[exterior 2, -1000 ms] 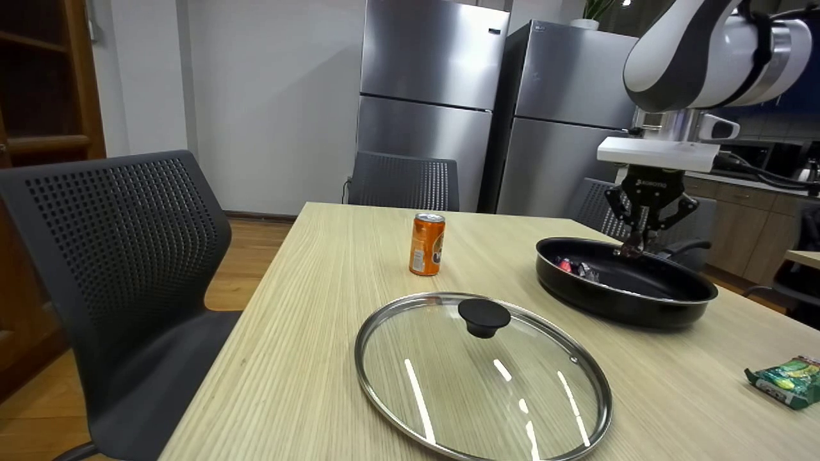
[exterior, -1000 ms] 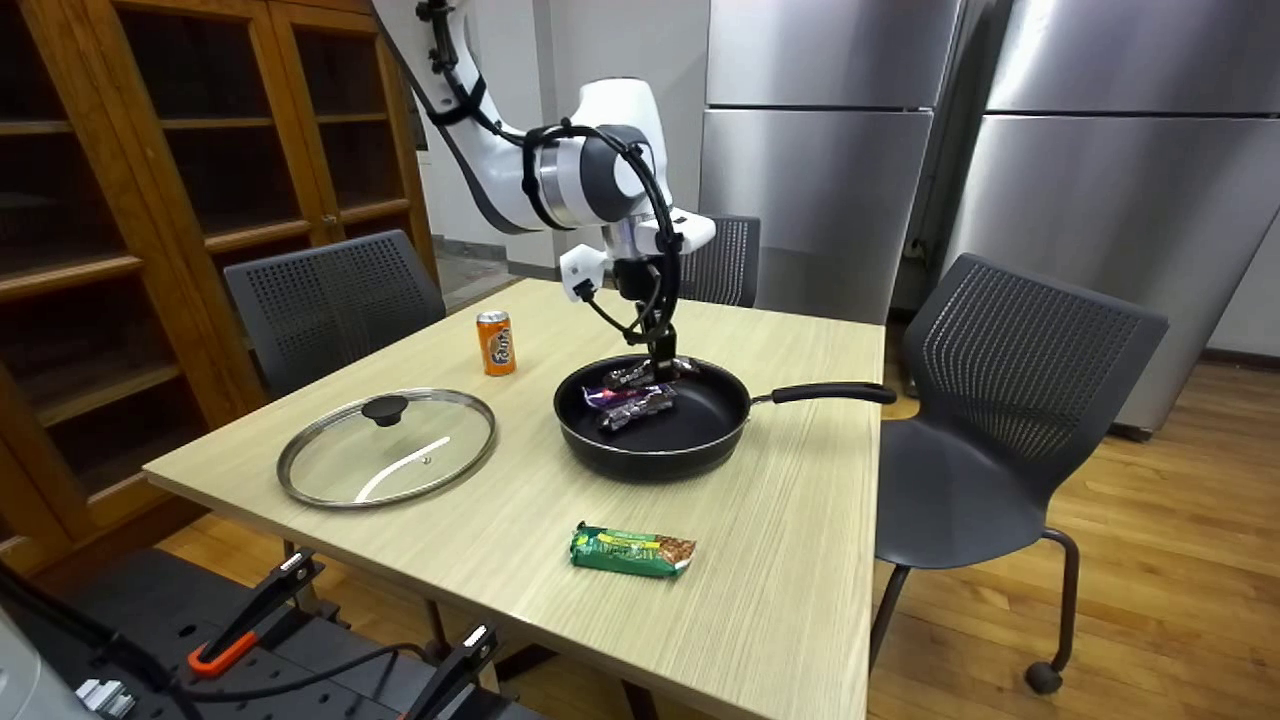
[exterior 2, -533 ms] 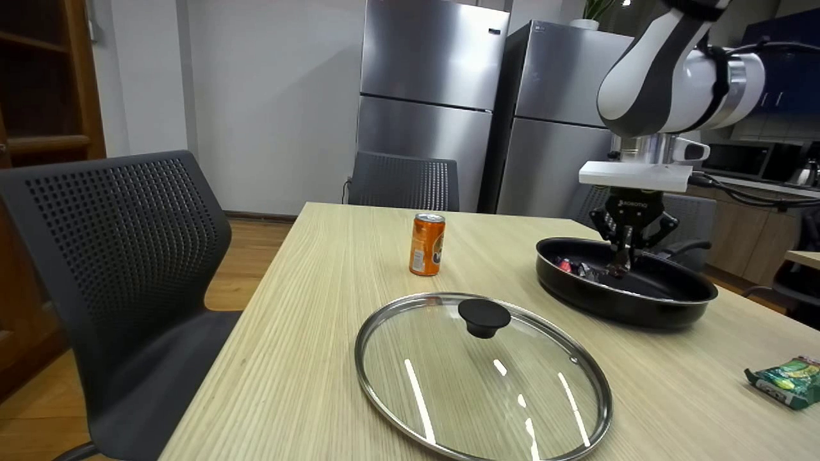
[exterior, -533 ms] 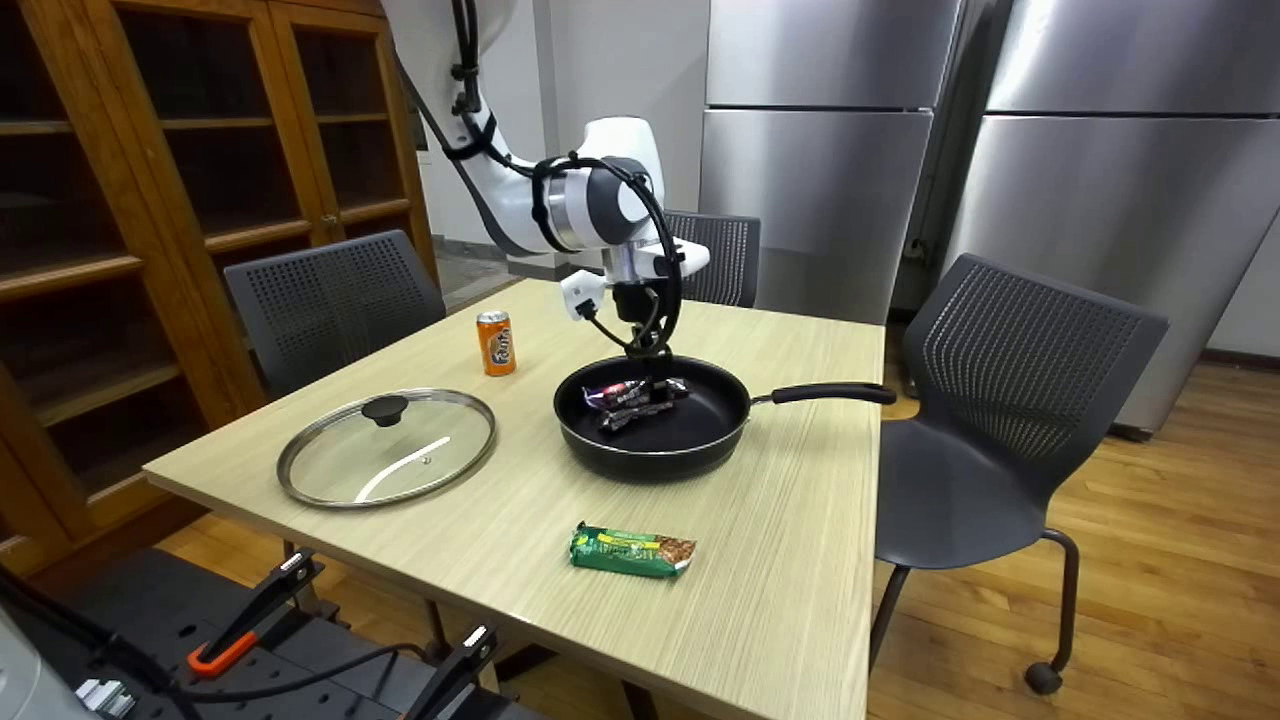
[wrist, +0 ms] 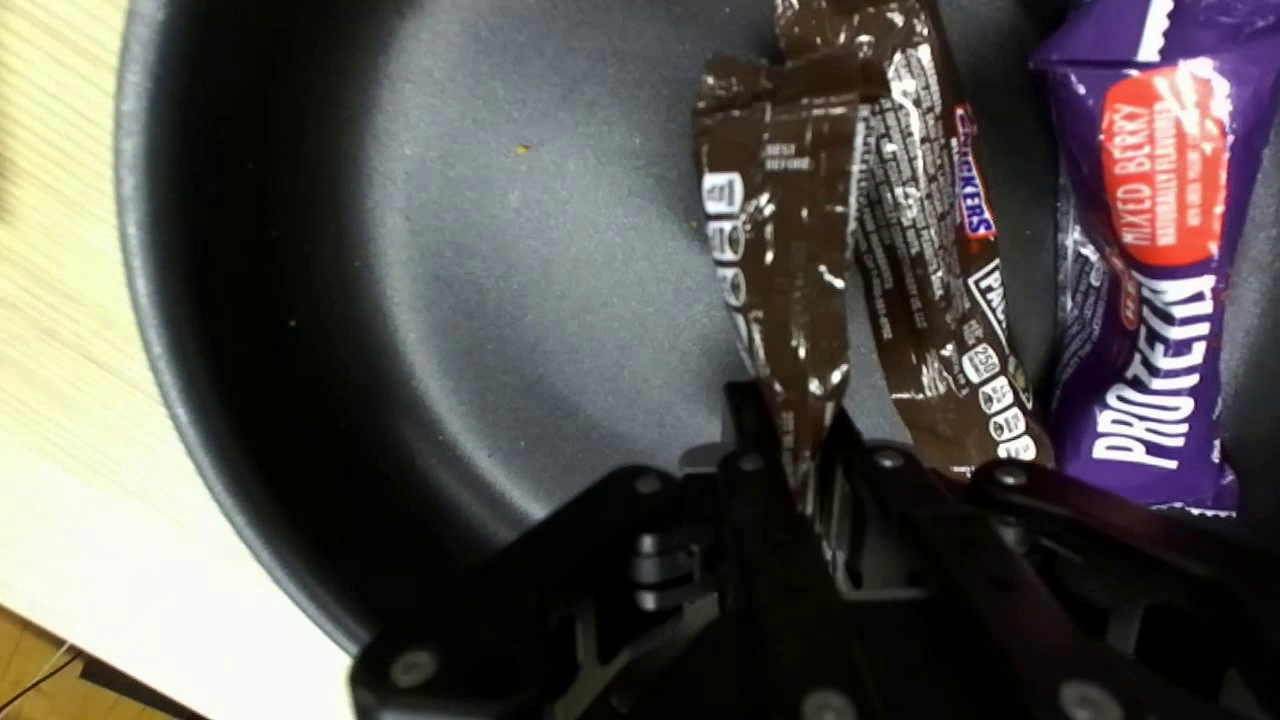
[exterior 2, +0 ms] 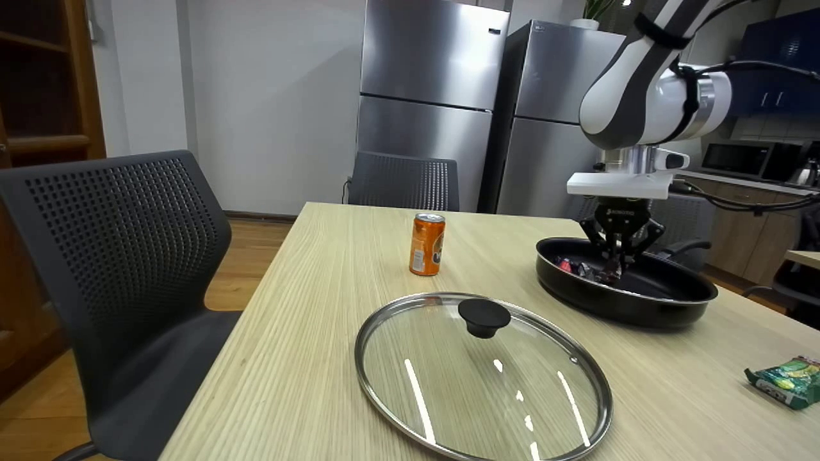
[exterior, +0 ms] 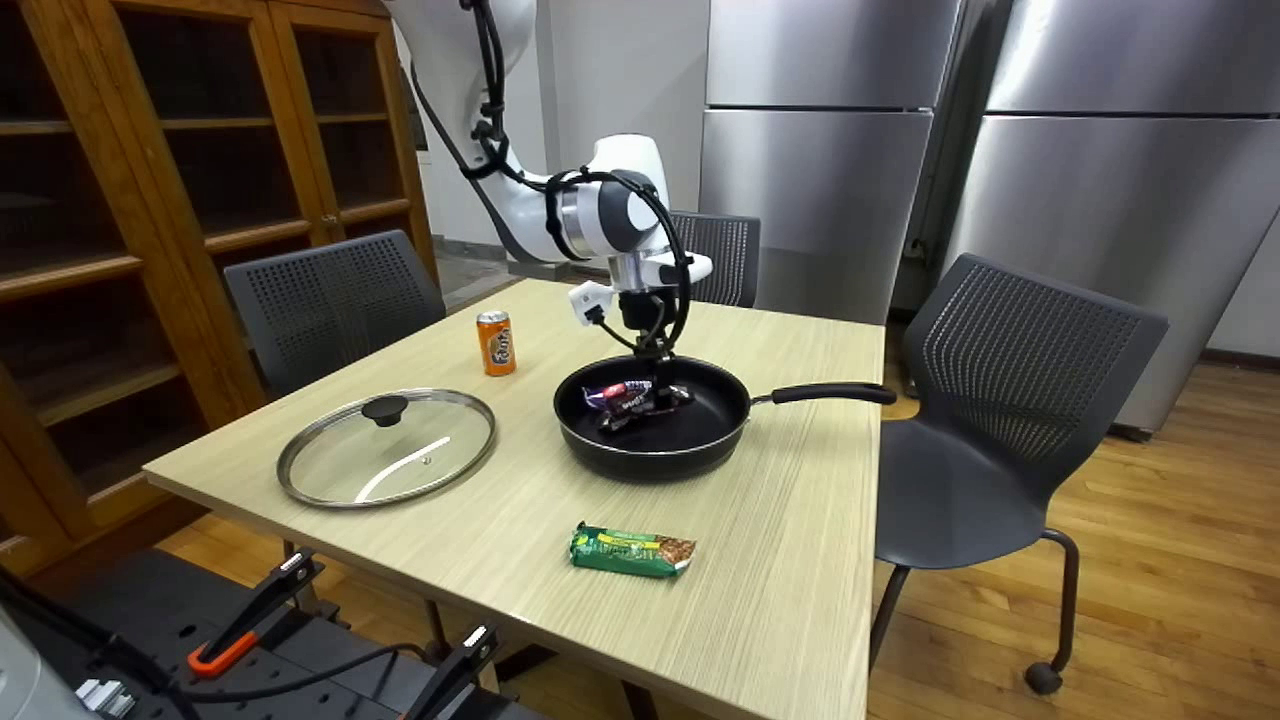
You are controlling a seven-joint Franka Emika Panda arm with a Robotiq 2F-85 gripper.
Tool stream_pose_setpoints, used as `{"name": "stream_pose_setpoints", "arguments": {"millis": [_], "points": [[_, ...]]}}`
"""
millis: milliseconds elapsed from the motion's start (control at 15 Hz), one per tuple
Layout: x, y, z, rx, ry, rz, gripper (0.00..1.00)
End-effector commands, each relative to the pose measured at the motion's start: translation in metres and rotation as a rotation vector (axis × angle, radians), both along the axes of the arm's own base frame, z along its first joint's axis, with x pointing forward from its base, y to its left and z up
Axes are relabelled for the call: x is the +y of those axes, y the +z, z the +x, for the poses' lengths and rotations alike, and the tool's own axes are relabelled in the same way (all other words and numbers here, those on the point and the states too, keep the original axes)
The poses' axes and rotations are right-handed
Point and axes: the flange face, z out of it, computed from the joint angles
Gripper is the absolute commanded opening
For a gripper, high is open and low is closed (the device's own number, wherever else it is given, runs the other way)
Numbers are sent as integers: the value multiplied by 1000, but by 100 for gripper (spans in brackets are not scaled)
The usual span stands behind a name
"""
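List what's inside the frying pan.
A brown-wrapped bar pinched in the tool, a Snickers bar and a purple protein bar. The pan floor directly beneath them is hidden.

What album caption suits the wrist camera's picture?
Gripper pinching a brown wrapped bar in a black pan, with a Snickers bar and a purple protein bar alongside.

In the wrist view, the pan is offering room left of the gripper; a Snickers bar and protein bar are crowding its right.
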Motion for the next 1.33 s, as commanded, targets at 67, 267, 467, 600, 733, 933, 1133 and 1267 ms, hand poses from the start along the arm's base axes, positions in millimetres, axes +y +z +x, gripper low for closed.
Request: {"name": "stream_pose_setpoints", "arguments": {"millis": [67, 267, 467, 600, 733, 933, 1133, 1267], "points": [[0, -3, 15, 32, -16, 3, 3], [0, -5, 17, 41, -9, 3, 3], [0, -4, 16, 37, -6, 18, 46], [0, -1, 13, 24, -6, 31, 60], [-1, 3, 10, 12, -8, 39, 75], [-3, 14, 5, -17, -12, 49, 97], [-7, 28, -2, -53, -25, 49, 100], [-8, 37, -8, -74, -34, 51, 100]]}}
